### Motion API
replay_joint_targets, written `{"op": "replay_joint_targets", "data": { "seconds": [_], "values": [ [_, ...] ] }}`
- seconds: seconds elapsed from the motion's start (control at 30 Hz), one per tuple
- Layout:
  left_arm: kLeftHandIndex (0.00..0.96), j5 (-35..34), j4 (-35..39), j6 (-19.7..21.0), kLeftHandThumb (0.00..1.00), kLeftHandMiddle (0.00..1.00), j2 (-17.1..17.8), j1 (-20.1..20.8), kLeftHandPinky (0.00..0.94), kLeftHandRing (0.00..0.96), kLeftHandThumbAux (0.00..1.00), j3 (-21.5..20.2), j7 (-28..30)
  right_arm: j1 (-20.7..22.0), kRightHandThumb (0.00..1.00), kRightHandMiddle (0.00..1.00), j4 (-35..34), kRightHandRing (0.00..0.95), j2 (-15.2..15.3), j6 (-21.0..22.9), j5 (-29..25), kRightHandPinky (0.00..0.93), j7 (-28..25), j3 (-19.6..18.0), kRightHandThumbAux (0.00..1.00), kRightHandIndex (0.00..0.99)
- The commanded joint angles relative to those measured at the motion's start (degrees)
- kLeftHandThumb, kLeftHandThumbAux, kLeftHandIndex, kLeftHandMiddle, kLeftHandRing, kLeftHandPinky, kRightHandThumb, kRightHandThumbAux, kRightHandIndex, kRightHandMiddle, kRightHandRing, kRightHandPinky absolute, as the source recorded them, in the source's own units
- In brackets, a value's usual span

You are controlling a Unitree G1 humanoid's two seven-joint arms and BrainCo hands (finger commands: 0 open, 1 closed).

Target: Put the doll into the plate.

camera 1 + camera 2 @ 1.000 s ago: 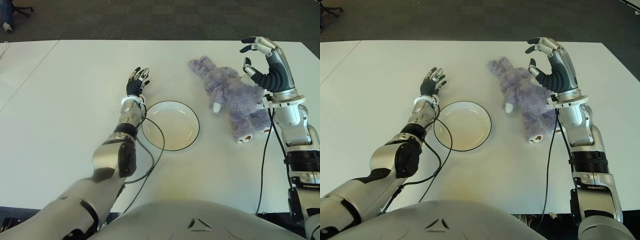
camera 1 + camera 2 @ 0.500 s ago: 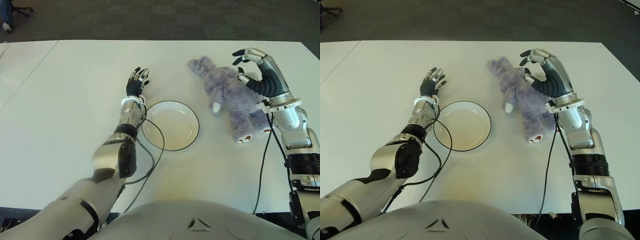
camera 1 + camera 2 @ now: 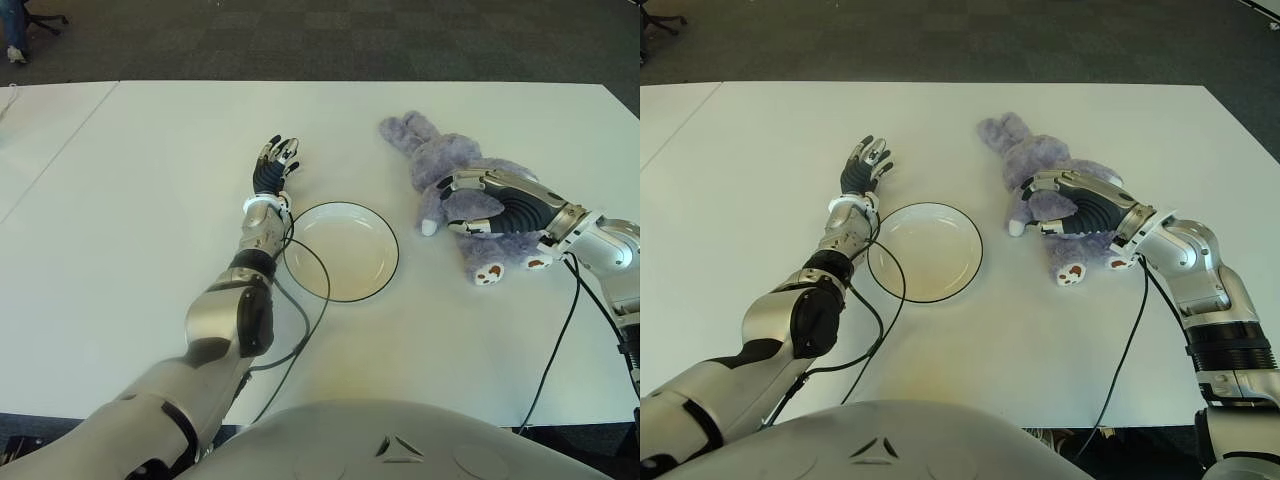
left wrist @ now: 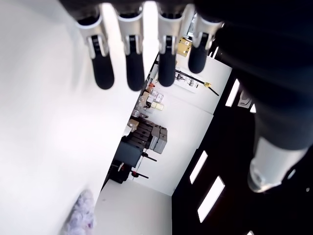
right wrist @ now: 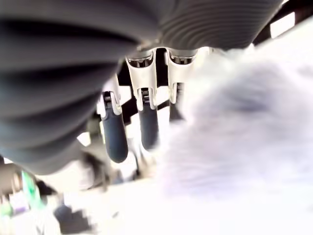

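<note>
The doll [image 3: 412,134] is a grey-purple plush animal lying on the white table [image 3: 120,260], to the right of the plate. The plate [image 3: 340,250] is white with a dark rim and holds nothing. My right hand [image 3: 447,207] lies low across the doll's middle, its fingers reaching over the top and its thumb at the near side. The fingers [image 5: 145,122] are still extended beside the plush fur [image 5: 239,132], not clenched. My left hand [image 3: 275,161] shows just beyond the plate's left rim, its fingers [image 4: 131,63] stretched out and holding nothing.
A black cable [image 3: 305,300] runs along my left forearm and loops over the plate's left rim. Another cable [image 3: 555,350] hangs from my right wrist. Dark carpet [image 3: 330,40] lies beyond the table's far edge. A second table [image 3: 40,130] adjoins on the left.
My right hand came down from above the doll's far right side and swung over it, fingers now draped across its body. The doll shifted slightly. The left hand and the plate stayed put.
</note>
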State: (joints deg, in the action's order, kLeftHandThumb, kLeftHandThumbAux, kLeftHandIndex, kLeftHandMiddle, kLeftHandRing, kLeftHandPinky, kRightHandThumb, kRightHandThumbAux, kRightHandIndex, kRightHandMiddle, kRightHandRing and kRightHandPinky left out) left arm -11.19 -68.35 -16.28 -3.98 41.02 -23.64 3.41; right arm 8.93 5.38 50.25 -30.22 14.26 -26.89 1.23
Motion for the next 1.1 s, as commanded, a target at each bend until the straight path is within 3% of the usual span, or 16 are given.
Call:
{"op": "replay_joint_targets", "data": {
  "seconds": [0.03, 0.53, 1.1],
  "values": [
    [0.169, 0.3, -7.8, 2.4, 0.0, 0.207, -1.7, -9.5, 0.247, 0.217, 0.682, -0.3, -1.1, -1.5, 0.145, 0.0, -1.7, 0.0, 2.0, 3.2, 2.0, 0.0, -4.3, 1.5, 0.342, 0.0],
    [0.168, 0.4, -8.0, 2.3, 0.0, 0.197, -1.5, -9.5, 0.227, 0.208, 0.674, -0.1, -1.2, -1.3, 0.131, 0.0, -1.6, 0.0, 1.9, 4.0, 4.3, 0.0, -5.4, 2.0, 0.277, 0.0],
    [0.161, 0.1, -8.3, 2.1, 0.0, 0.209, -1.3, -9.6, 0.246, 0.219, 0.669, -0.3, -1.0, -0.1, 0.171, 0.0, 1.8, 0.0, 0.8, 2.0, 6.4, 0.0, -1.9, 2.9, 0.376, 0.0]
  ]
}}
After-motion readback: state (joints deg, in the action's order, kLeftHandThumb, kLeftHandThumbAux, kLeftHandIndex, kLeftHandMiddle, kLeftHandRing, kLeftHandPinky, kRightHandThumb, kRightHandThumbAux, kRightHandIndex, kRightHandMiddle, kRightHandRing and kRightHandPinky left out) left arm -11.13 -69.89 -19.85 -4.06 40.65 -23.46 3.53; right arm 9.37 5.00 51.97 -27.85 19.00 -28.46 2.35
